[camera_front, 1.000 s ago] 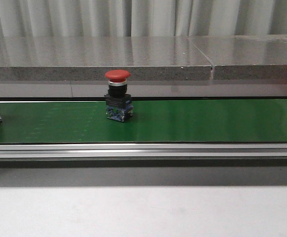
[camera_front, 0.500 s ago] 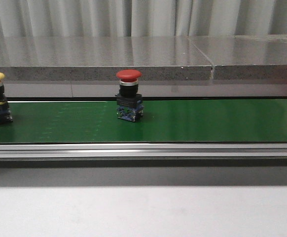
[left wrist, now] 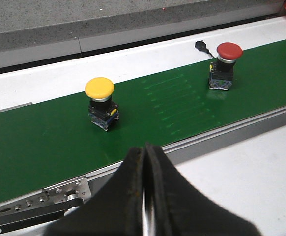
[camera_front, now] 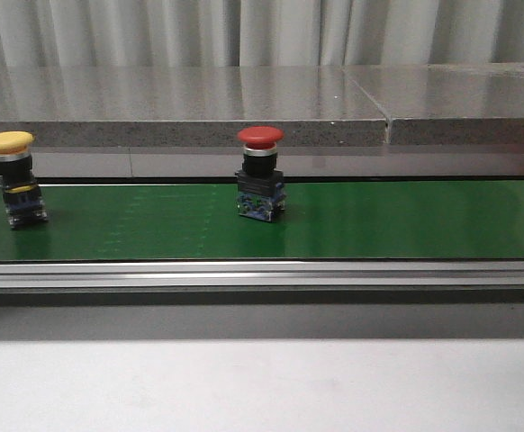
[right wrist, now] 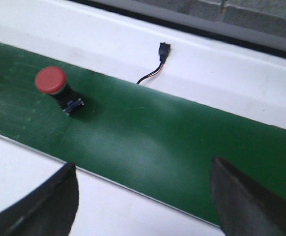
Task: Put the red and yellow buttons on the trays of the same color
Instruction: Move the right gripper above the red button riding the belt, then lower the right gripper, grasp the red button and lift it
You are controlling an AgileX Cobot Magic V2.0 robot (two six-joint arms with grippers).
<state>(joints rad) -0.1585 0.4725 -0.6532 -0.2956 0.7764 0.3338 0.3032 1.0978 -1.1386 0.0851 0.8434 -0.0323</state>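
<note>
A red button (camera_front: 260,184) stands upright on the green belt (camera_front: 406,220) near the middle. It also shows in the left wrist view (left wrist: 225,66) and the right wrist view (right wrist: 57,88). A yellow button (camera_front: 16,187) stands on the belt at the far left, and shows in the left wrist view (left wrist: 101,102). My left gripper (left wrist: 145,150) is shut and empty, over the belt's near rail, short of the yellow button. My right gripper (right wrist: 143,172) is open and empty, over the belt's near edge, to the right of the red button. The edge of a red tray is in view at the far right.
A grey stone ledge (camera_front: 244,103) runs behind the belt. A metal rail (camera_front: 262,273) borders the belt's near side, with a white table (camera_front: 262,387) in front. A small black connector on a wire (right wrist: 160,54) lies on the white strip beyond the belt.
Both buttons have travelled to the right along the belt. The yellow button has come fully into the front view.
</note>
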